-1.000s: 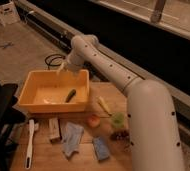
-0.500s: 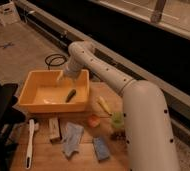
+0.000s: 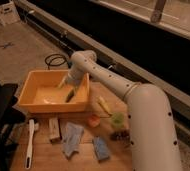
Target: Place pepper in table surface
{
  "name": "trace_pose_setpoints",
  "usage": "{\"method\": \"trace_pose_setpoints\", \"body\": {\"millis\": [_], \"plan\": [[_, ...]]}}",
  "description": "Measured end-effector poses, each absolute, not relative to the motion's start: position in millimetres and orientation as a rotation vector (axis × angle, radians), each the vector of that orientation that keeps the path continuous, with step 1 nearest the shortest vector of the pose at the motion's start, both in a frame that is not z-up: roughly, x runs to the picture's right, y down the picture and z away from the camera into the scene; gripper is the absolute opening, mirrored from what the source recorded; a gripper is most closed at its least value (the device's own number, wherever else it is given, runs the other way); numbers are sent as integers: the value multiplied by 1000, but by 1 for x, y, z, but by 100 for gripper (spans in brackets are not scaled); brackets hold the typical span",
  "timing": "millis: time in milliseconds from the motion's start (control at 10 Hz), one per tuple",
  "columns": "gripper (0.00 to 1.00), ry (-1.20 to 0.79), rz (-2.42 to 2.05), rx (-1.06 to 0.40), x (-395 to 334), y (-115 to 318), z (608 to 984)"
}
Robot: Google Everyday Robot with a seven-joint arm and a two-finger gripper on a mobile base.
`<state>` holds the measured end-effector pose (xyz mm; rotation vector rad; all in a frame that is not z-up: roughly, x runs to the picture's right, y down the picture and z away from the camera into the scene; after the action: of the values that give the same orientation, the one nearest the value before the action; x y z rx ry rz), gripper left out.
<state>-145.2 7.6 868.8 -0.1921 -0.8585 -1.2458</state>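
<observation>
Gripper (image 3: 69, 86): you see it low inside the yellow bin (image 3: 52, 107), toward the right wall, just above the pepper (image 3: 70, 95).
Grip: you cannot tell how wide it stands, but it has hold of nothing.
Pepper: lies on the bin floor, near the right wall.
Bin: sits on the far left part of the table (image 3: 83, 163).
Table: a white brush (image 3: 30, 142) and a blue cloth (image 3: 71, 138) lie near the bin; a green cup (image 3: 118, 119) stands to the right.

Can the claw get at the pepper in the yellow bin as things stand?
Probably yes. The claw hangs inside the open-topped yellow bin, just above the pepper, and nothing visible lies between them.
</observation>
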Motion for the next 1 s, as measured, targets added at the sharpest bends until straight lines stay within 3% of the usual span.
{"method": "trace_pose_setpoints", "body": {"millis": [500,1000], "plan": [[65,-841,-1251,-205,-147,7,870],[65,-666,-1219,-327,-127,27,897]]}}
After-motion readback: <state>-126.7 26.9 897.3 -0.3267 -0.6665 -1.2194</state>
